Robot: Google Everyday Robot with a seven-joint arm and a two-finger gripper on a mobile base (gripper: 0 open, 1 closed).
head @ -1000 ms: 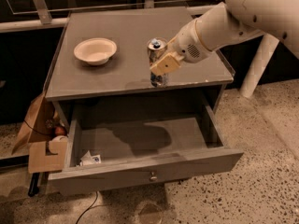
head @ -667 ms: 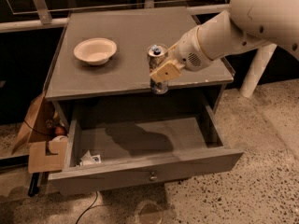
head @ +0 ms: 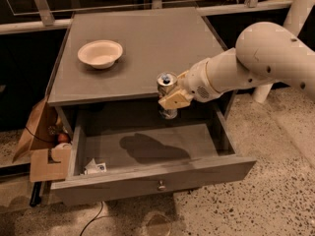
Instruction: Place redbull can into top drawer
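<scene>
My gripper (head: 170, 98) is shut on the redbull can (head: 167, 82), a slim silver-and-blue can with a shiny top. It holds the can upright in the air, just past the front edge of the cabinet top and above the back of the top drawer (head: 152, 178). The drawer is pulled out wide, with a grey front panel and a small round knob (head: 161, 185) at its centre. The arm (head: 256, 63) reaches in from the right. The can's lower part hangs below the cream fingers (head: 173, 101).
A cream round bowl (head: 100, 53) sits on the cabinet's flat grey top (head: 138, 38) at the left. A small white packet (head: 94, 167) lies in the drawer's front left corner. A cardboard box (head: 42, 141) stands on the floor left of the cabinet.
My gripper has carried the can forward and down, from over the cabinet top's right part to past its front edge, above the open drawer.
</scene>
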